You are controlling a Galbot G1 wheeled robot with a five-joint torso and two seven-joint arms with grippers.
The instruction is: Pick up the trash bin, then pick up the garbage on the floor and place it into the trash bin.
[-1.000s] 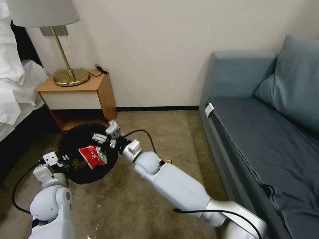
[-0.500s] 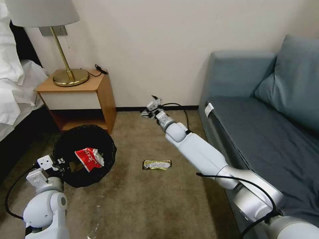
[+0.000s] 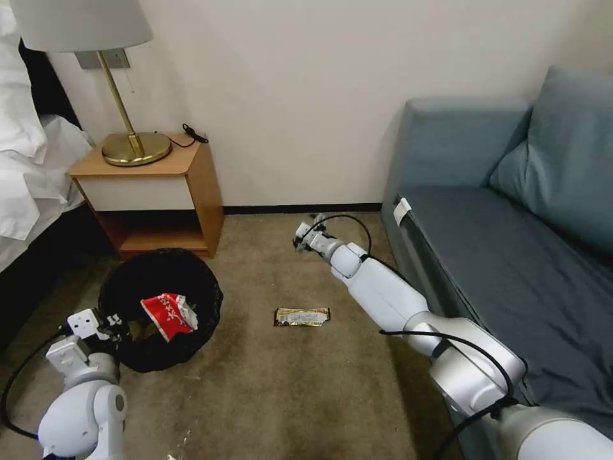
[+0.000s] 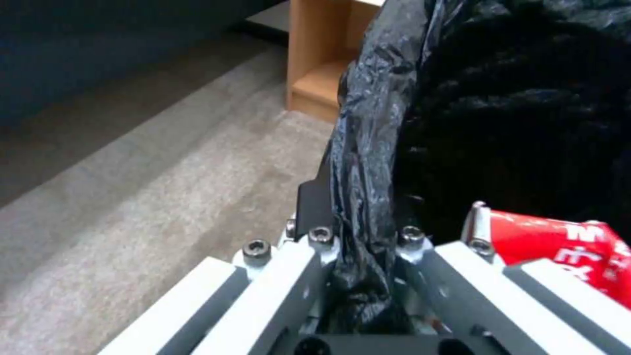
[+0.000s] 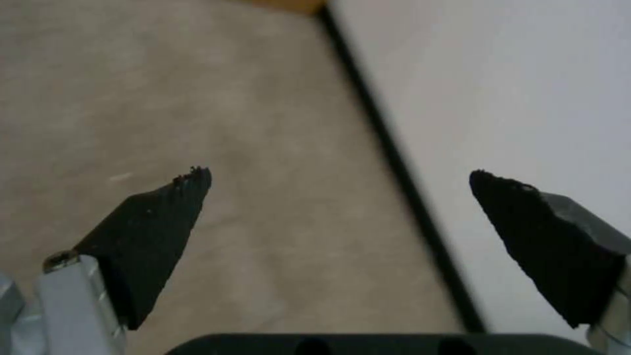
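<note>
Nearest you, your left gripper was clamped on the trash bin's bag rim — thin plastic that could slip or tear, I'd judge. The bar wrapper lay mid-carpet, long axis left-right. Farther off, your right gripper hung wide apart, empty, near the baseboard.

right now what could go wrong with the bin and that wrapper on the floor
1. The left pincer pinches only the crinkled black bag at the trash bin rim; the liner may slip or tear.
2. The red snack packet rests high near the rim, so tilting could spill it.
3. The right pincer is open near the baseboard, past the gold wrapper; the arm's loose cable could snag while reaching back.
</note>
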